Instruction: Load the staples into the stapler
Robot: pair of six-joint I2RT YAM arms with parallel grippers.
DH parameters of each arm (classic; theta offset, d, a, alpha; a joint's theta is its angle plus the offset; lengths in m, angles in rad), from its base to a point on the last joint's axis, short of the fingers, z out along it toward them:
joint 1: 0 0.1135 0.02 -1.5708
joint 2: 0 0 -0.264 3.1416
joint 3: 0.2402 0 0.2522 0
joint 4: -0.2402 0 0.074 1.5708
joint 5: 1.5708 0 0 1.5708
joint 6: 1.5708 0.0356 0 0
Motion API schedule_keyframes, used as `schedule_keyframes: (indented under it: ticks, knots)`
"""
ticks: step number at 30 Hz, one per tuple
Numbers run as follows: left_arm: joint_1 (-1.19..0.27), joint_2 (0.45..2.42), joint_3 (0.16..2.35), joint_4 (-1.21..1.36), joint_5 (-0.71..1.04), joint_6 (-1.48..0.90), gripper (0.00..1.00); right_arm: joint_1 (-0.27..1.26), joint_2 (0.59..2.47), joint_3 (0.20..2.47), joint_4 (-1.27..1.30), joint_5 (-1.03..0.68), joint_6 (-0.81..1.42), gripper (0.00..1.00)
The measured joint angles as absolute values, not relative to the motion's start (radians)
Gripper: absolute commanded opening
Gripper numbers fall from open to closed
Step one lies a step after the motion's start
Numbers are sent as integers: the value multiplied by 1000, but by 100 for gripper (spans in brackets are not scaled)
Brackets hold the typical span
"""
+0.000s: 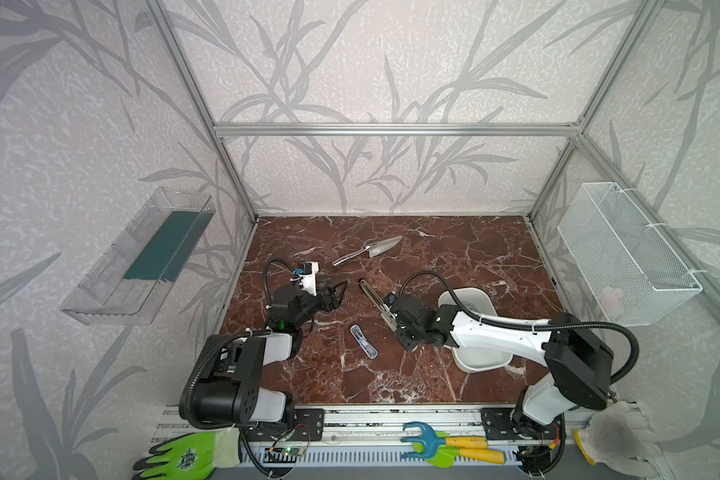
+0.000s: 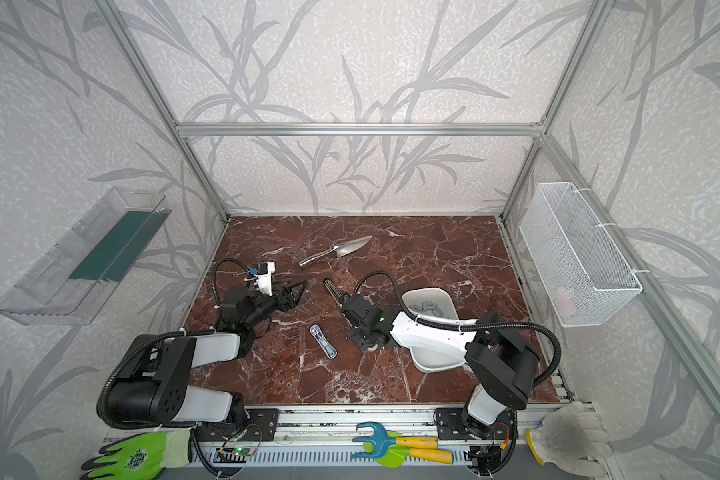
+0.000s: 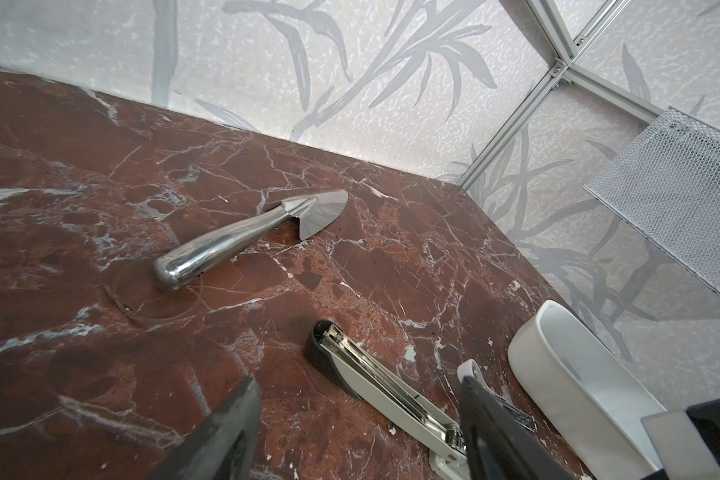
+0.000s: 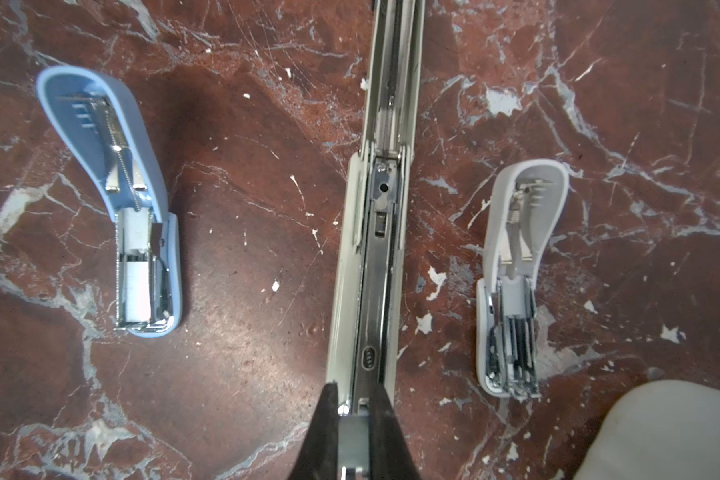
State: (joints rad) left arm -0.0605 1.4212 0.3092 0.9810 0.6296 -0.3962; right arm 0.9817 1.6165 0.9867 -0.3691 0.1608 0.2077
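Right claw (image 4: 354,390) clamps staples (image 4: 353,432) over open stapler (image 4: 368,249).

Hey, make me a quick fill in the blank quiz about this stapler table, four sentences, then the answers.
1. The left pincer is ____ and holds nothing.
2. The right pincer grips a staple strip above the grey stapler, the ____ of three opened ones.
3. The spare staples lie in a ____ tray.
4. The small stapler lying between the arms is ____.

Answers: open; longest; white; blue.
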Motion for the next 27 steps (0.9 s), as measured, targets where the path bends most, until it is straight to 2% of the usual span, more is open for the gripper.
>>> schedule_keyframes:
  ticks: [27]
  knots:
    - [-60,1421,309,981,630,-396,76,981,1644,1002,-372,175,186,9]
